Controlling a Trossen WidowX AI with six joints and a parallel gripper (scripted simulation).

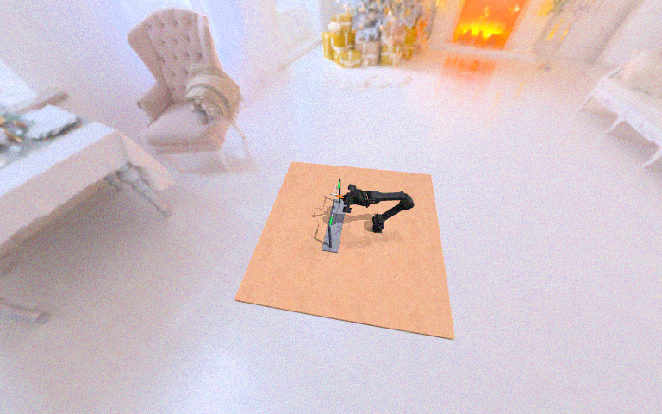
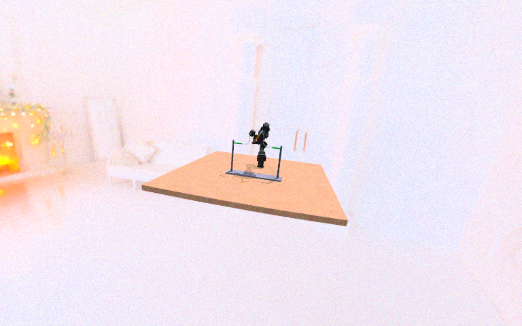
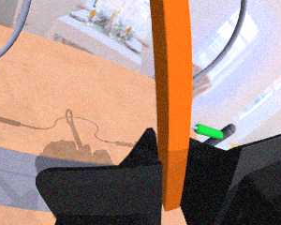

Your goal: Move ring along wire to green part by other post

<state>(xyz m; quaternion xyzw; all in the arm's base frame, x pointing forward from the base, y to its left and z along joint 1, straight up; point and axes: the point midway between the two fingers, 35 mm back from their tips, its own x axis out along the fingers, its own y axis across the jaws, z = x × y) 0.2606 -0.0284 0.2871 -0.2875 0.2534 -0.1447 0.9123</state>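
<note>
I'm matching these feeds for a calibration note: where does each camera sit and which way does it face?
Top: high up, looking down at the board; whole arm shows.
Exterior: far off, level, facing the wire frame; arm behind it.
Wrist: on the hand, looking along its fingers at the handle.
Wrist and exterior share a green wire end.
</note>
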